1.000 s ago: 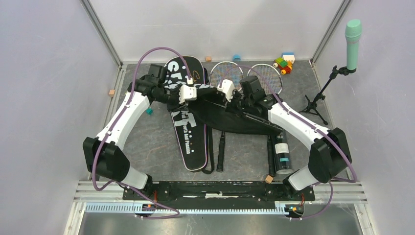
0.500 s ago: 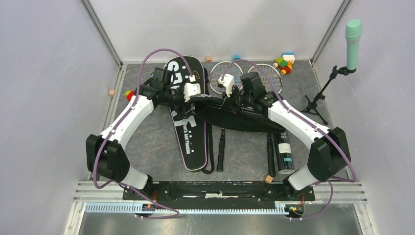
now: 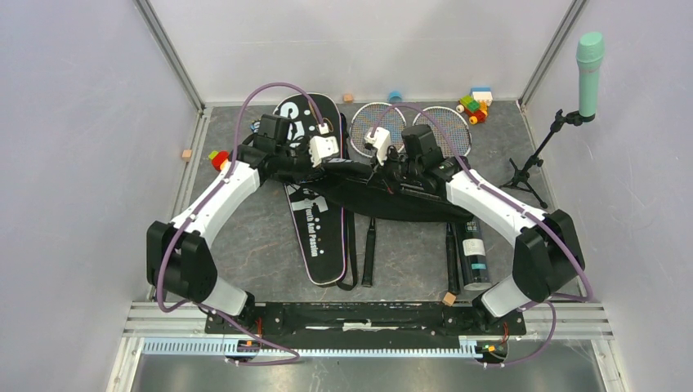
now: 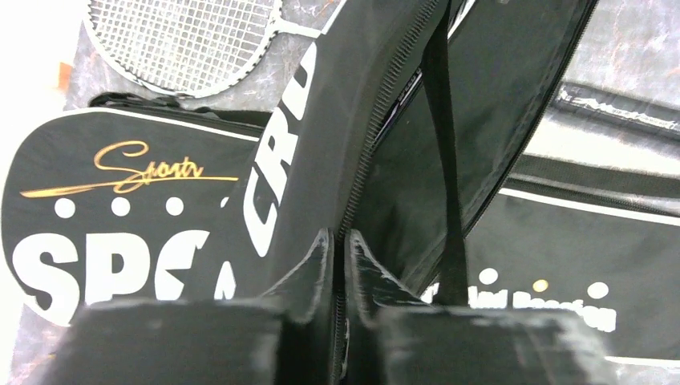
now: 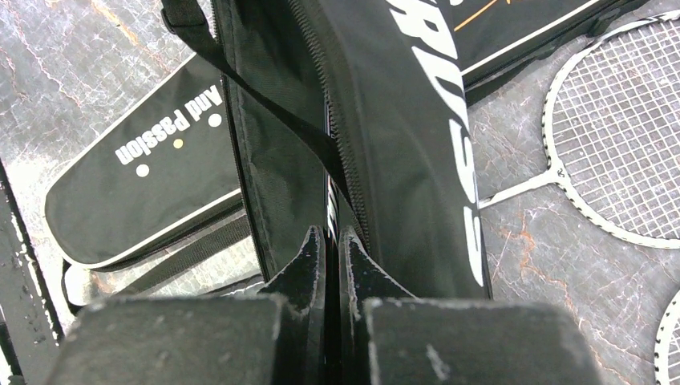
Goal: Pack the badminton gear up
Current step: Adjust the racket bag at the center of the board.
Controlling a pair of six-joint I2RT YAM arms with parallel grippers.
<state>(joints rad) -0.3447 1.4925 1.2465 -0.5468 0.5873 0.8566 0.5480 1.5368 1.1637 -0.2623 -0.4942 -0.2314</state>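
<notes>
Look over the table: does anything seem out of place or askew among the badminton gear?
The toy blocks cluster in the far right corner, with singles scattered around the edges; they aren't badminton gear. The CROSSWAY bag sits askew, lifted on edge across the SPORT bag.

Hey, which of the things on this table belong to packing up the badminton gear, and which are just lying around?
Belongs to the job:
CROSSWAY bag
SPORT bag
racket
second racket
black tube

Just lying about:
mint-green microphone on its stand
coloured toy blocks
</notes>
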